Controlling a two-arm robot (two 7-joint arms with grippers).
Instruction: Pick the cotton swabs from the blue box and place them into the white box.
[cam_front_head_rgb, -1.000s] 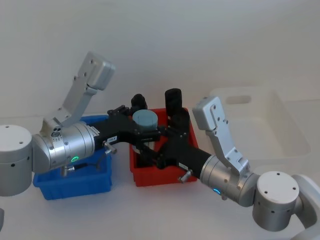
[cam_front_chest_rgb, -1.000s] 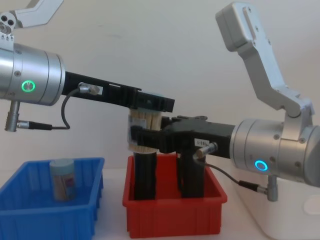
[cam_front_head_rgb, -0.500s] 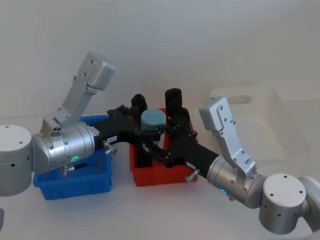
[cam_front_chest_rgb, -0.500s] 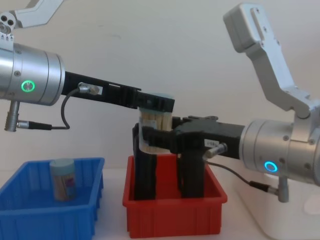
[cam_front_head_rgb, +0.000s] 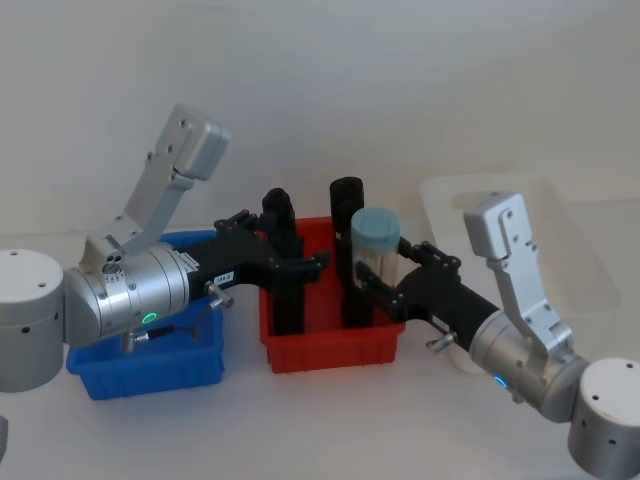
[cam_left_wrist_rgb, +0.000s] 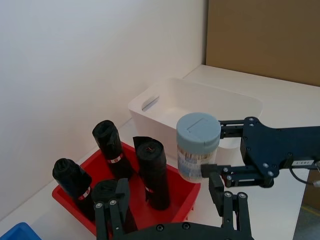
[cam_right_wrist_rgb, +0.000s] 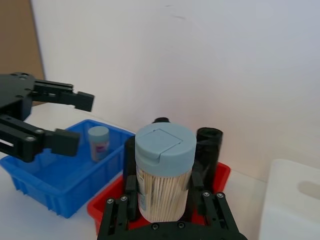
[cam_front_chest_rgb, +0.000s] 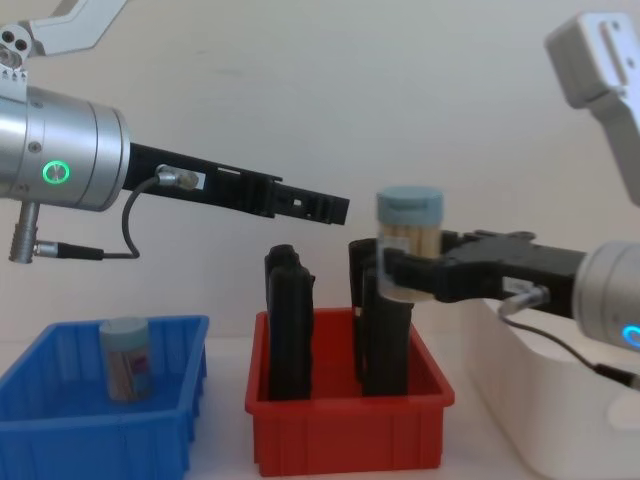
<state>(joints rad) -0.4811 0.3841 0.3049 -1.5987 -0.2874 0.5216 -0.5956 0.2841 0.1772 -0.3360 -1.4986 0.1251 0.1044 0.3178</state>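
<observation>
The right gripper (cam_front_chest_rgb: 402, 272), its arm stretched level over the shallow red plastic bin (cam_front_chest_rgb: 350, 435), pinches a clear, pale-blue-lidded tub of cotton swabs (cam_front_chest_rgb: 410, 225) upright, just short of the tall white plastic box (cam_front_chest_rgb: 520, 400). The left gripper (cam_right_wrist_rgb: 75, 121) reaches out level, jaws spread, empty. A second tub (cam_front_chest_rgb: 125, 358) stands in the bright blue ribbed box (cam_front_chest_rgb: 60, 425).

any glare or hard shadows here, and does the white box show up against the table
Head view: soft even light, the white box nearly merges with the pale table. Chest view: bright streaks on the left arm's metal shell; the open left gripper casts no visible shadow on the wall. Right wrist view: the cotton swabs in the right gripper are evenly lit, no glare.
</observation>
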